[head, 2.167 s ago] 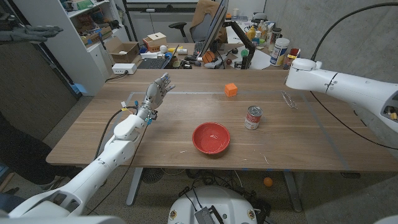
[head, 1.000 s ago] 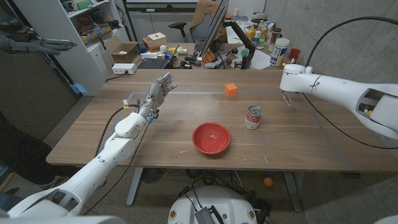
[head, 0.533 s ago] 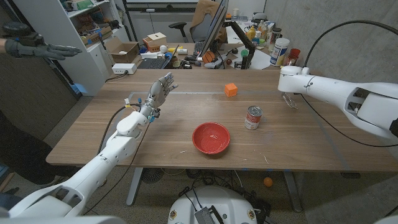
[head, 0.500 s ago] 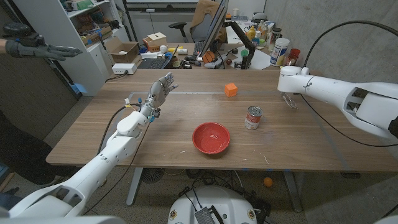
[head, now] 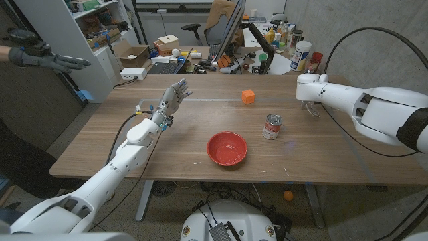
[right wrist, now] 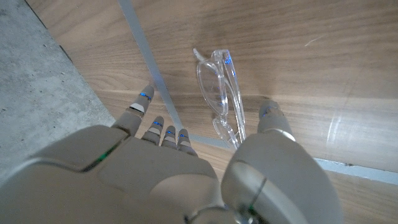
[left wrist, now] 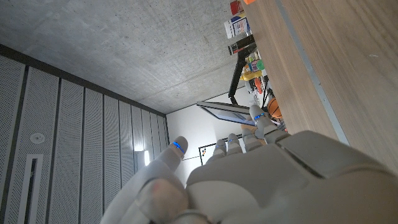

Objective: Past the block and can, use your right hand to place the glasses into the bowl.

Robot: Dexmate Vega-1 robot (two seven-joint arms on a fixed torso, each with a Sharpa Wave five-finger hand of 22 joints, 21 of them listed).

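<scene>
As the right arm came down over the last couple of seconds, the right robot hand (right wrist: 186, 168) ended up directly above the glasses (right wrist: 222, 93), where earlier it sat higher up. In the right wrist view the fingers (right wrist: 163, 134) and thumb were spread either side of the clear frame, nothing gripped, no contact visible; the glasses lay flat on the bench beside a pale tape line. In the head view the glasses (head: 309, 107) were on the far right of the bench, well beyond the can (head: 271, 126) and off to the right of the orange block (head: 248, 96). The red bowl (head: 227, 148) sat nearer the robot than the can, to the can's left, nothing in it. The left robot hand (head: 168, 102) was well left of the bowl, raised, fingers apart, holding nothing, in the same pose throughout. A person's gloved hand (head: 40, 55) had reached further in at the far left, well clear of the bench. Read: approach done, grasp not started. The next move looks like a descent and a pinch on the frame; the frame is thin, clear and lying flat, so a slip or a push along the bench is likely. The carry back to the bowl has to clear the can.
</scene>
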